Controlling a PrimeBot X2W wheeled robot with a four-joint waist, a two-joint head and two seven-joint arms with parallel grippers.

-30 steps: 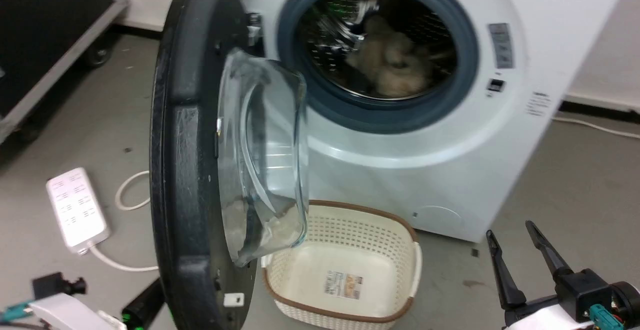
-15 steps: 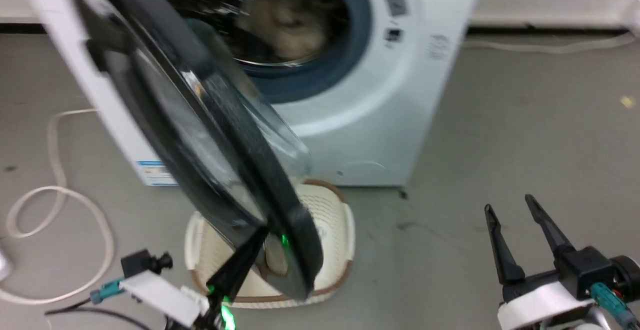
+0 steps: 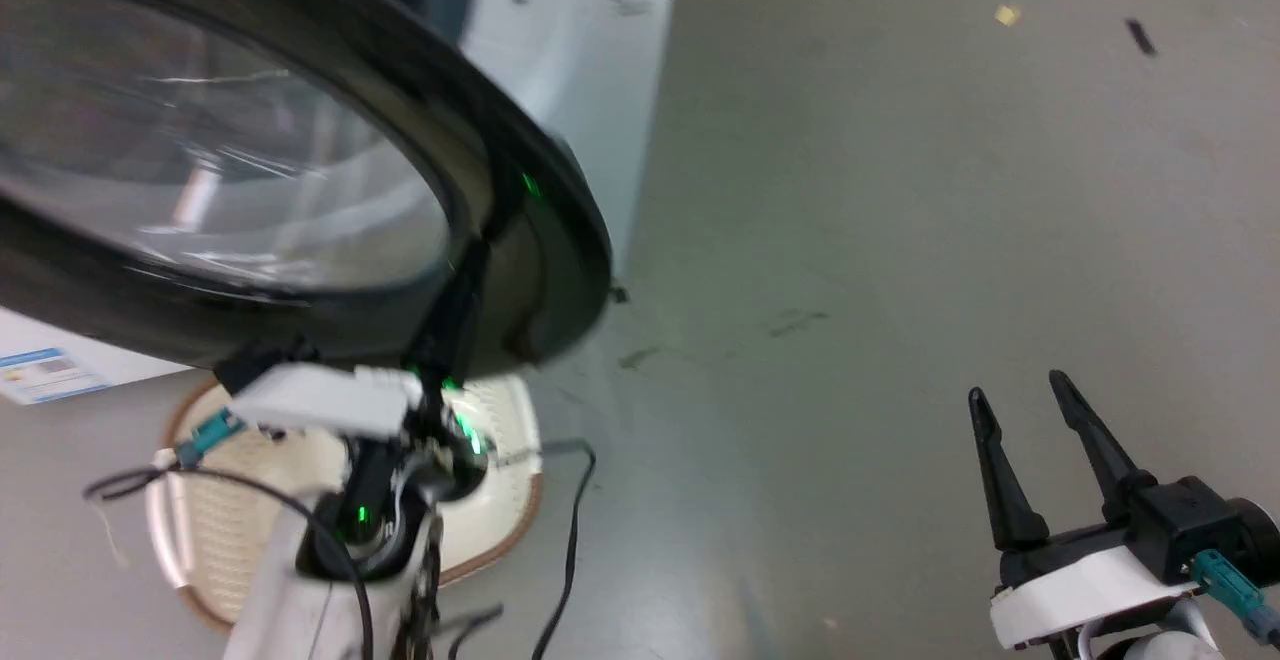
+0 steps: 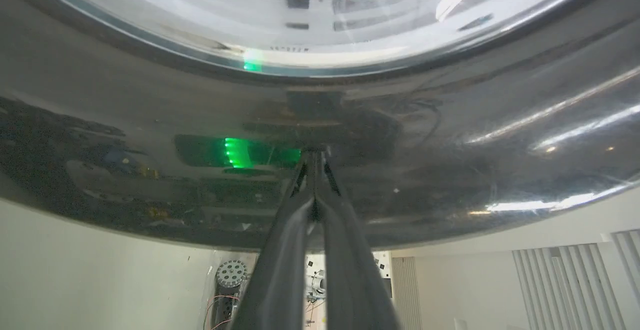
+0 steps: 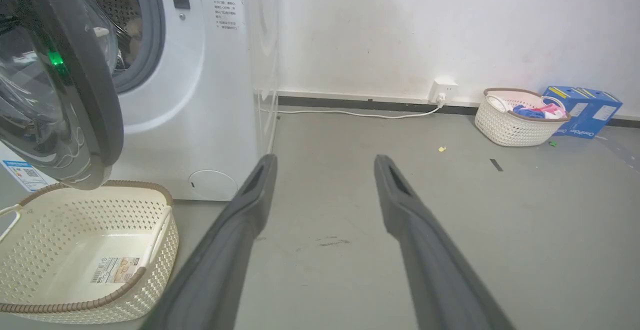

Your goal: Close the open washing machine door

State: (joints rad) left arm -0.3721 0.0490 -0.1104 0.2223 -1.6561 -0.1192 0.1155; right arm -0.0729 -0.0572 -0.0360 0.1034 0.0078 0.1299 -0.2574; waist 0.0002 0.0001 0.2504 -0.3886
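Black gloss frame, clear bowl centre: the washing machine door (image 3: 250,160) stands part-way swung in front of the washing machine (image 5: 200,95). Its free edge is off the front panel, and the grey-ringed drum opening (image 5: 152,45) shows behind it.

Left gripper (image 4: 314,156): fingers pinched together with nothing between them, tips butted against the door's outer frame just beside the glass. This is a push contact, not a grasp.

Cream basket (image 5: 165,230): on the floor directly before the machine, under the door's lower rim. I cannot tell whether the two touch.

Right gripper (image 3: 1015,387): fingers spread and empty, over bare floor well off to the machine's right. It plays no part in the job.

Step in hand (judgement): pushing the door round on its hinge toward the machine front, roughly mid-swing, latch not engaged.

Next move calls for a push that follows the door's arc, so the tips must track the curve. It should end with a firm press near the free edge until the latch seats. Risk: the tips skid off the slick frame.
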